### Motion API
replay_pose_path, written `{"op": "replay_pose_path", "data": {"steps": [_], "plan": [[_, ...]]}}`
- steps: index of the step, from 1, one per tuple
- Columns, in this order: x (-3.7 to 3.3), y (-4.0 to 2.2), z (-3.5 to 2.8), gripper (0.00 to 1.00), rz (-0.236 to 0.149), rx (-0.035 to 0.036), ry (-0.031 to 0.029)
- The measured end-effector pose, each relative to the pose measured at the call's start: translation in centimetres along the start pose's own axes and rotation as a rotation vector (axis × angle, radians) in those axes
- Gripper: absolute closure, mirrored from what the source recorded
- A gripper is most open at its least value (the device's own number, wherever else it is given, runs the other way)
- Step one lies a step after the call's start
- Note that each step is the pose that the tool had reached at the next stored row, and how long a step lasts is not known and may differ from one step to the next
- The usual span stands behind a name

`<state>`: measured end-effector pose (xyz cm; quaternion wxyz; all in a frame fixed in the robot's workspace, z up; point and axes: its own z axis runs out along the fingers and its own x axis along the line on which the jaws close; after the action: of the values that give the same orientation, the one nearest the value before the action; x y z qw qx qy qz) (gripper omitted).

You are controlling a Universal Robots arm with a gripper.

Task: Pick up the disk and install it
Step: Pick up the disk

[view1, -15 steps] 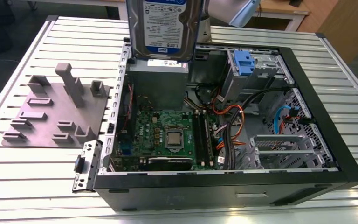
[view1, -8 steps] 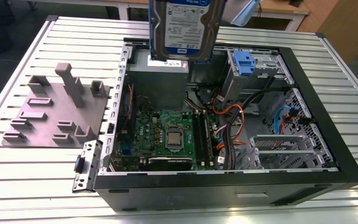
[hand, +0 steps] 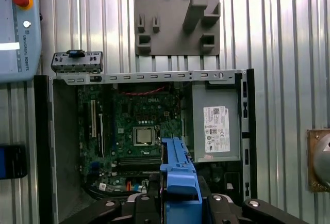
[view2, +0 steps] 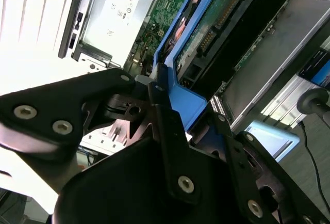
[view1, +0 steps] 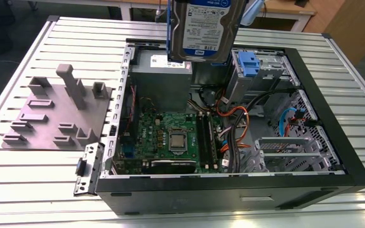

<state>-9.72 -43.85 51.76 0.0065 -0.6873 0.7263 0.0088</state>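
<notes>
The disk [view1: 203, 28] hangs above the computer case [view1: 233, 194]; fixture plate [view1: 49, 114] beside it

I see a slatted aluminium table [view1: 360, 109] across most of the exterior view, its ribs catching bright light. Past its far edge stands a light wooden desk [view1: 290, 9], with a wooden panel [view1: 353, 28] at the exterior view's right. Dark grey floor [view1: 2, 80] lies on the exterior view's left.

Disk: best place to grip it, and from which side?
The blue rail frame at the short end of the disk, from above, as the end effector clamps it now: it hangs upright, lower end free over the open case.
</notes>
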Motion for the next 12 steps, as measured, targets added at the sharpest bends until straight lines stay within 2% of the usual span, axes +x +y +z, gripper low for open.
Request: {"op": "replay_pose_path", "data": {"steps": [12], "plan": [[0.00, -0.03, 0.00, 0.64, 0.000, 0.0000, -0.0001]]}}
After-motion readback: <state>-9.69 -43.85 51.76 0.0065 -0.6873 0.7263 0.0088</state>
